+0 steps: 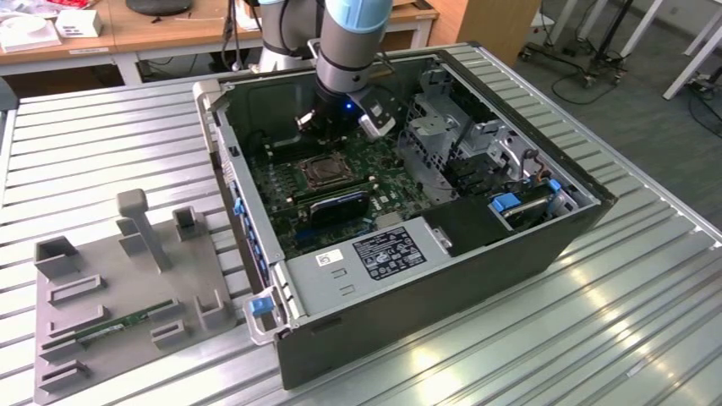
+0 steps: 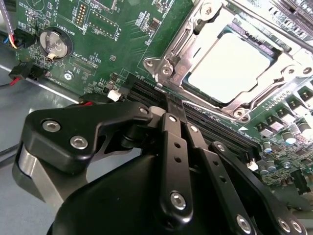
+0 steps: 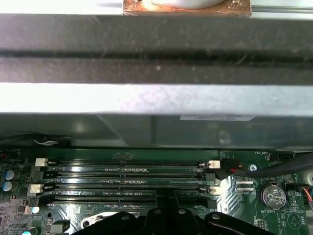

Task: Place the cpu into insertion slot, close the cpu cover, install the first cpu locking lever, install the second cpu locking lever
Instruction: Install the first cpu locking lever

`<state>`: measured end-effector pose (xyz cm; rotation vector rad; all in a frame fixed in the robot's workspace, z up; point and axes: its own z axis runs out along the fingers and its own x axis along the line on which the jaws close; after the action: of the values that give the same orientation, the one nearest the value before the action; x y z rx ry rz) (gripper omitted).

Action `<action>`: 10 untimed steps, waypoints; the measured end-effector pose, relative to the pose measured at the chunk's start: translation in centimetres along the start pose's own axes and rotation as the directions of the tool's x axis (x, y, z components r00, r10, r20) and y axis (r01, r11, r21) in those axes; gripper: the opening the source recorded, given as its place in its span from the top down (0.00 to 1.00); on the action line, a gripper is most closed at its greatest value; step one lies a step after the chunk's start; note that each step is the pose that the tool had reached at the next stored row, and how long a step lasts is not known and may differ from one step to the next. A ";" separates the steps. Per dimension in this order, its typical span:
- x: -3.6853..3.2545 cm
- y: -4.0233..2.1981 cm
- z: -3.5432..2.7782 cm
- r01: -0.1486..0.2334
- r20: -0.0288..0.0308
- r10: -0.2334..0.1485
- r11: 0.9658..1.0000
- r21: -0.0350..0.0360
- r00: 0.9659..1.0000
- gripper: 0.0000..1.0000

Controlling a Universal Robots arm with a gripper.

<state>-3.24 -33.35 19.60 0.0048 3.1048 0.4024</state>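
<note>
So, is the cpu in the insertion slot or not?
In. In the second wrist view the cpu lies flat inside the insertion slot, the cpu cover framing it.

legible text: "BATTERY1" on board | label on case — print too small | most other board markings — unreadable

You have the computer case lying open on the slatted metal surface, its green board facing up. Your arm reaches down into the far end of the case. The gripper hangs low over the board, just beyond the insertion slot with its silvery rim. Toward the exterior view's left, apart from the case, a grey fixture tray with upright posts sits on the surface, and a green memory stick lies in it. A blue latch sticks out at the case's near corner.
</note>
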 end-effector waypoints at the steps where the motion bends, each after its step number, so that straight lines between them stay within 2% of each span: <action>1: 0.00 0.00 0.01 0.000 0.000 0.000 1.000 0.000 1.000 0.89; 6: 0.00 0.00 0.03 0.000 0.000 0.000 1.000 0.001 1.000 0.89; 10: 0.00 0.00 0.03 0.000 0.000 0.000 1.000 0.006 1.000 0.89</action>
<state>-3.24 -33.34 19.57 0.0046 3.1059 0.3933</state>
